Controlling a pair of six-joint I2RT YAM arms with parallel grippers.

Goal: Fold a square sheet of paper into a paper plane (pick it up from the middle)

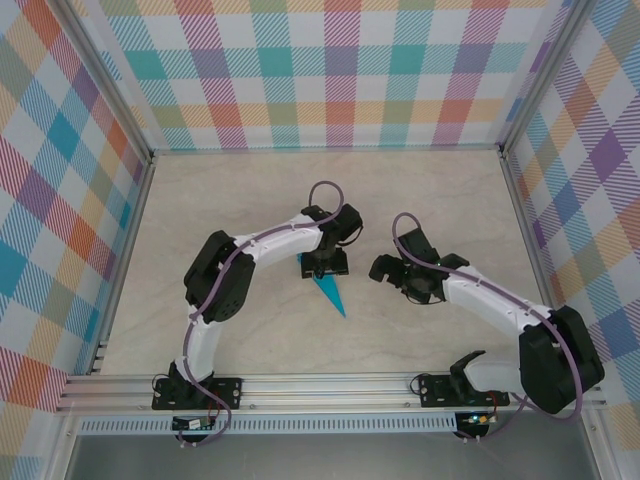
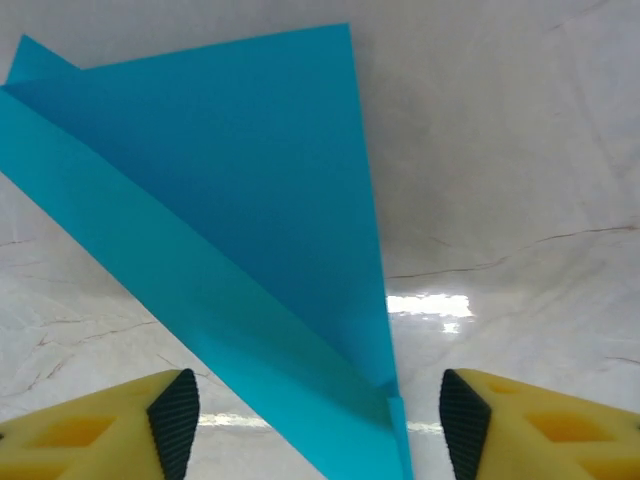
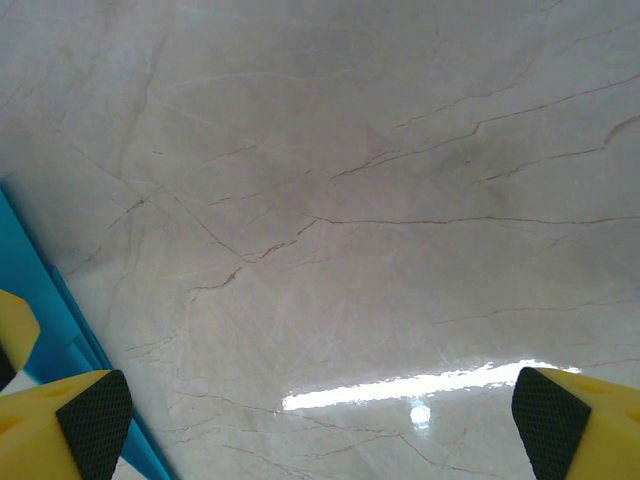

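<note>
The square sheet of paper lies on the table folded into a narrow, pointed teal paper plane (image 1: 330,291), with its tip toward the near right. My left gripper (image 1: 324,268) hovers over its wide end. In the left wrist view the layered teal plane (image 2: 230,200) runs down between the black pads (image 2: 175,420), and neither pad touches it; this gripper (image 2: 318,425) is partly open and closing. My right gripper (image 1: 384,268) stands to the right of the plane, wide open over bare table (image 3: 322,415). A strip of the teal plane (image 3: 60,345) lies at that view's left edge.
The pale marble-patterned table (image 1: 240,200) is ringed by checkered walls (image 1: 330,70) and a metal rail (image 1: 330,385) at the near edge. A yellow finger (image 3: 12,330) of the left gripper pokes in beside the paper in the right wrist view.
</note>
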